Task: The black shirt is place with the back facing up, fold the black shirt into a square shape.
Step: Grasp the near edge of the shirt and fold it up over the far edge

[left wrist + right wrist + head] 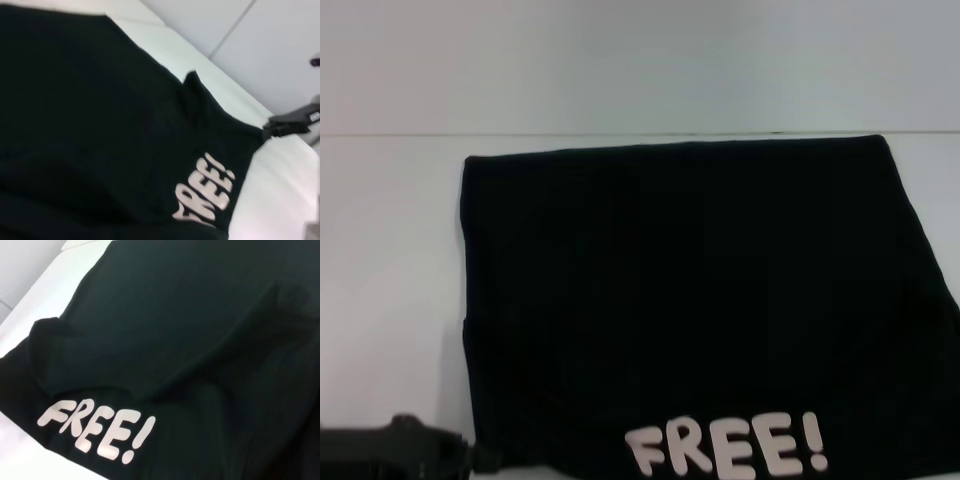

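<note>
Head view: black shirt point(690, 300) partly on table point(390, 280), near corners lifted, left gripper point(470, 458) at its near-left corner, jaws' state unclear.

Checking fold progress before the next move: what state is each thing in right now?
black shirt: partly on the table, near corners lifted, folded into a rough rectangle, "FREE!" lettering facing up near the robot-side edge.
left gripper: low at the shirt's near left corner; fingers not visible.
right gripper: out of the head view.
table: white, shirt partly on it.
</note>
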